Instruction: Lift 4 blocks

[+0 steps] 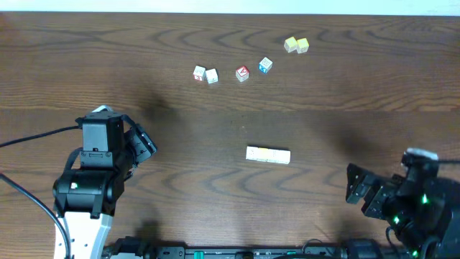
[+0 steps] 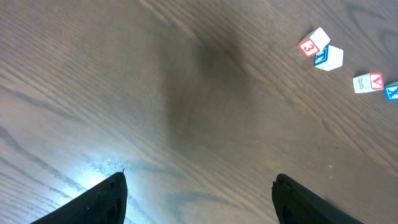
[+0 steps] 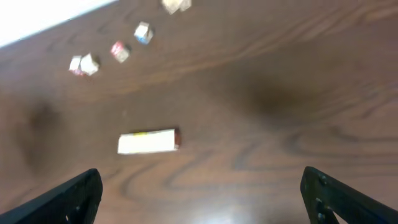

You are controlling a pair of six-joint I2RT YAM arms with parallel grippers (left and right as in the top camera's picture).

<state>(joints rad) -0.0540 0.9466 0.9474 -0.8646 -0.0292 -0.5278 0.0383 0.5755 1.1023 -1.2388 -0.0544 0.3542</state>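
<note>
The blocks (image 1: pixel 268 155) lie pressed together in a short whitish row with a yellow-topped one among them, right of the table's middle. The right wrist view shows the blocks (image 3: pixel 148 141) ahead and left of my right gripper (image 3: pixel 200 177), which is open over bare wood. In the overhead view the right gripper (image 1: pixel 359 191) sits to the right of the row and nearer the front edge. My left gripper (image 1: pixel 144 142) is open at the left, well away from the row. The left gripper (image 2: pixel 199 182) has only tabletop between its fingers.
Loose cubes stand along the back: a red-faced one (image 1: pixel 199 73) touching a white one (image 1: pixel 211 75), a red-lettered one (image 1: pixel 242 73), a blue one (image 1: pixel 265 65) and a yellow-green pair (image 1: pixel 295 45). The left wrist view catches the red cube (image 2: pixel 310 43) at upper right.
</note>
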